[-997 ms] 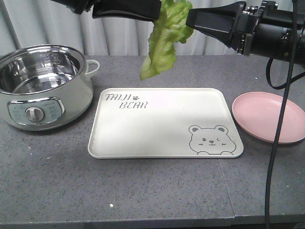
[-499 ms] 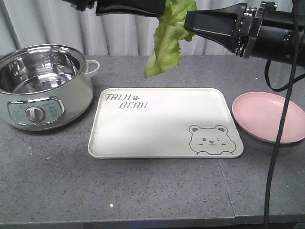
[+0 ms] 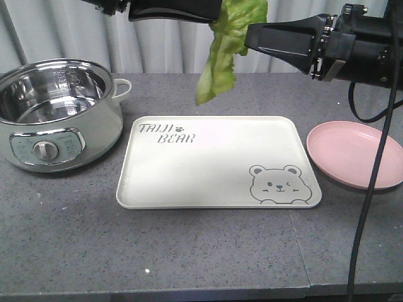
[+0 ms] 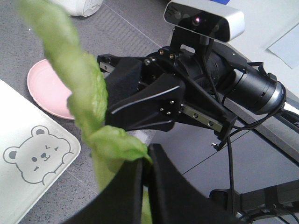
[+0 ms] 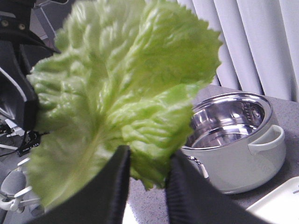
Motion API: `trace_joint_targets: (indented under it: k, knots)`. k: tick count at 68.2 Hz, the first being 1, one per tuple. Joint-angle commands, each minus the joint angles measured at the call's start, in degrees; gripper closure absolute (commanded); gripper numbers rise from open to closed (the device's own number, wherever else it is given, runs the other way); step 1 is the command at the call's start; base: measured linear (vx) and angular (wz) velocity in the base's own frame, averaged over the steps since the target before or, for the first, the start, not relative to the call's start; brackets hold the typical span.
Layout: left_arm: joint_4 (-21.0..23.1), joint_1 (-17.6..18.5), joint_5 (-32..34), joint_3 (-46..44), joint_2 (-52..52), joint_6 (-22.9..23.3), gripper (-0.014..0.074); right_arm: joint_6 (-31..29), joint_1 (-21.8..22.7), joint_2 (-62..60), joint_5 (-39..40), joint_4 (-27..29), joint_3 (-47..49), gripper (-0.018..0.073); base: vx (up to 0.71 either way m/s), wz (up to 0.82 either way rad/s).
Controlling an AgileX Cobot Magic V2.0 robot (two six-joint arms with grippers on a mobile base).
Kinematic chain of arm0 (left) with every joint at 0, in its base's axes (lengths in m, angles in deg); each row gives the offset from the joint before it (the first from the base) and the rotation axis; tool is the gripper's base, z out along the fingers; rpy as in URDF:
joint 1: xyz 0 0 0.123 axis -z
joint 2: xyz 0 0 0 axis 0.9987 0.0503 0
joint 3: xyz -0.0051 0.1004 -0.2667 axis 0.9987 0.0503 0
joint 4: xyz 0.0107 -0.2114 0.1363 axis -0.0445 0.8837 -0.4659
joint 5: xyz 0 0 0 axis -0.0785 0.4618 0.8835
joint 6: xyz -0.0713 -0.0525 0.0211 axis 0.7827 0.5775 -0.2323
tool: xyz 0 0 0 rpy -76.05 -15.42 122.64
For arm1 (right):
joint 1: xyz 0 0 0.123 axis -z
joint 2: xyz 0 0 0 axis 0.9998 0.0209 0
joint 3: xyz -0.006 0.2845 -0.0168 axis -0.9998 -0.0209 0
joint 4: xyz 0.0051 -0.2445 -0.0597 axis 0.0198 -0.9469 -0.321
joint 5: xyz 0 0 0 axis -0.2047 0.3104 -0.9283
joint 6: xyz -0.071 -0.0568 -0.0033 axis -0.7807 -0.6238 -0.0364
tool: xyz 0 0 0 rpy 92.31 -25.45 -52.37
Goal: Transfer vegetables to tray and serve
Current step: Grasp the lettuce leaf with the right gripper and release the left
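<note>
Clamping the upper end of 1 lettuce leaf point(image 3: 217, 69), the left tool point(image 4: 145, 163) hangs it in the air near the far edge of the tray point(image 3: 208, 163), the right tool point(image 5: 148, 156) has the same leaf between its fingers point(image 5: 117, 186) though I cannot tell whether they grip, and on the desk point(image 3: 189, 251) a pot point(image 3: 56, 113) stands left, a pink plate point(image 3: 352, 154) right.
</note>
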Motion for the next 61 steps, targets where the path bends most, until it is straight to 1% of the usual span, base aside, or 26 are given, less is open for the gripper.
trace_joint_targets:
  k: [1,2,9,32,41,50,54,58,61]
  knots:
    - [3.5,0.3,2.2,-1.3,-2.4,-0.2,0.0602,-1.3,0.2,-1.6,-1.3,7.9,1.8,0.0565,0.00,0.00]
    - [3.5,0.3,2.0,-1.3,-2.4,-0.2,0.0602,-1.3,0.2,-1.6,-1.3,7.9,1.8,0.0577,0.00,0.00]
    - [3.2,0.3,1.2,-1.3,-2.3,-0.2,0.0602,-1.3,0.2,-1.6,-1.4,7.9,1.8,0.0569,0.00,0.00]
    - [-1.3,0.3,1.0,-1.3,-2.3,-0.2,0.0599,-1.4,0.2,-1.6,-0.7,7.9,1.8,0.0569,0.00,0.00]
    - [-1.4,0.3,1.0,-1.3,-2.3,-0.1,0.0578,-1.4,0.2,-1.6,-0.3,7.9,1.8,0.0569,0.00,0.00]
    - [-1.4,0.3,1.1,-1.3,-2.3,-0.1,0.0519,-1.4,0.2,-1.6,0.2,7.9,1.8,0.0569,0.00,0.00]
    - [-1.6,0.3,1.3,-1.3,-2.3,-0.1,0.0478,-1.4,0.2,-1.6,0.2,7.9,1.8,0.0569,0.00,0.00]
    - [-2.4,0.3,1.5,-1.3,-2.3,-0.1,0.0434,-1.3,0.2,-1.6,0.2,7.9,1.8,0.0569,0.00,0.00]
    - [-4.0,0.3,1.9,-1.3,-2.3,-0.1,0.0391,-1.2,0.2,-1.6,0.4,7.9,1.8,0.0569,0.00,0.00]
